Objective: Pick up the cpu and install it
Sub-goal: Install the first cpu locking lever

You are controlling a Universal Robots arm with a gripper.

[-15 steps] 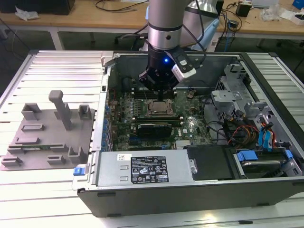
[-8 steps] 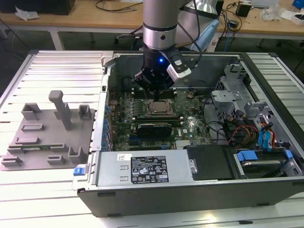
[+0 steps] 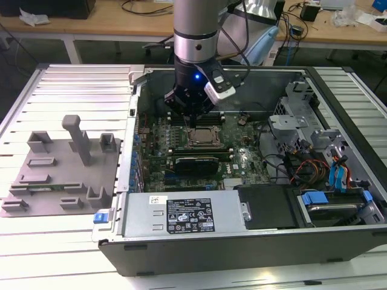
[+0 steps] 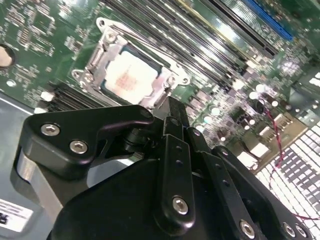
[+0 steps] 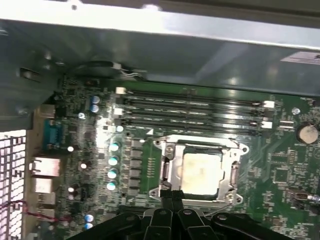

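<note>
exterior view: high, off-arm, looking down across open dark-grey metal computer case [image 3: 242, 257] | first wrist view: close above green circuit board [image 5: 280, 175], facing inner wall | second wrist view: nearer, tilted, past black jointed gripper [image 4: 172, 107], possibly lower | shared by all: silvery square socket frame [image 5: 170, 172]

Gripper [image 5: 172, 196] covers part of socket frame [image 5: 170, 170] edge; arm [image 3: 195, 24] cropped at top edge.

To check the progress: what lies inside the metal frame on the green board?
The cpu lies flat inside the metal frame, pale top up. Whatever is under it is covered. The shut pincer is at the frame's edge.
</note>
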